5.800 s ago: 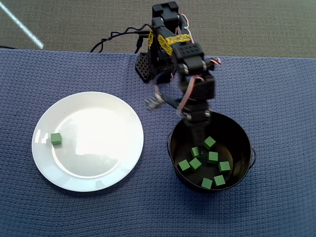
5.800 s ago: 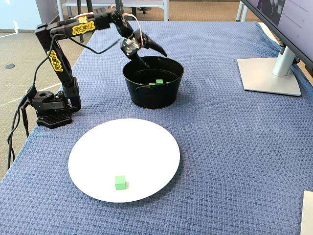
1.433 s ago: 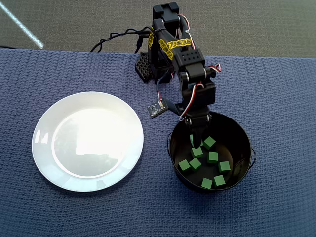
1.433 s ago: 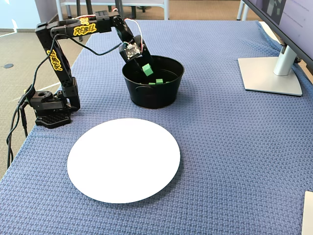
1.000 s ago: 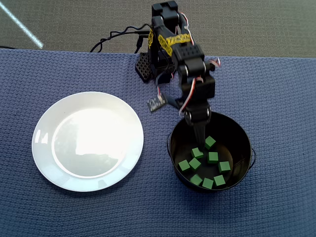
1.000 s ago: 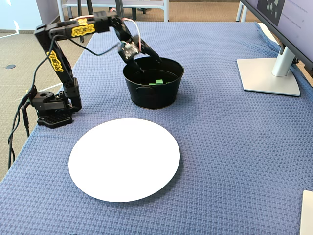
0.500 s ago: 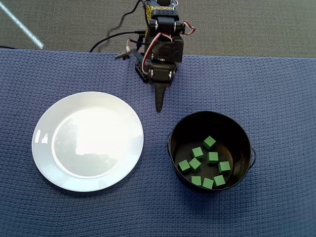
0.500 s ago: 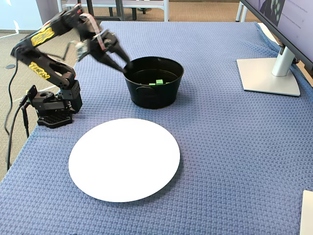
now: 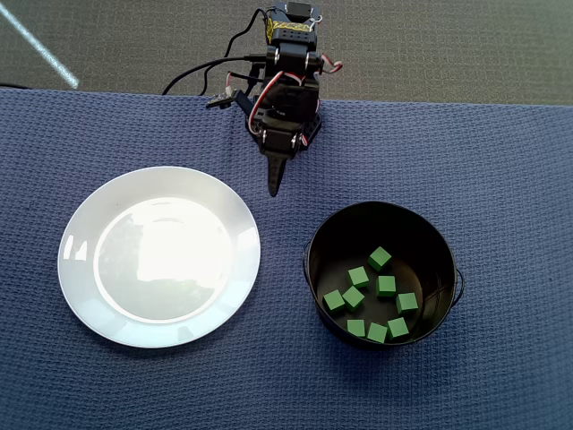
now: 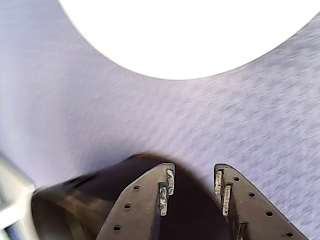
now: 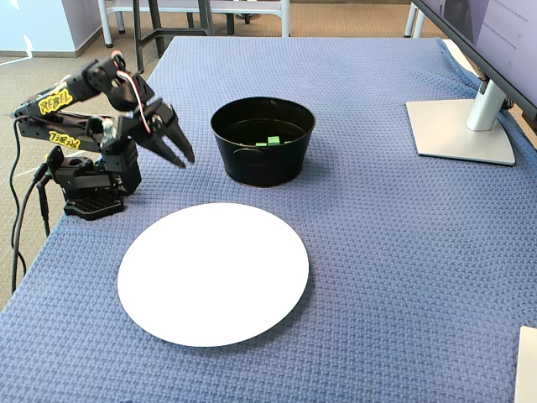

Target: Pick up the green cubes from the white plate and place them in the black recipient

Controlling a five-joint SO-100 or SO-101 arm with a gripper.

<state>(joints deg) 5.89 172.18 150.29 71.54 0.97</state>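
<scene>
One blue woven tablecloth [image 11: 386, 252] — monitor stand [image 11: 460, 128] far right — claw [image 11: 185, 159] parted, empty.

9 green cubes [image 9: 377, 297], 1 white plate [image 9: 76, 296], 1 black recipient [image 9: 439, 240]

Arm folded low over its base, empty hand [image 11: 185, 157] parted, fingertips angled downward.

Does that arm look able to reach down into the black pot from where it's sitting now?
Probably yes. The gripper is folded back near its base, jaws open and empty, and nothing stands between it and the black pot, whose top is open.
</scene>
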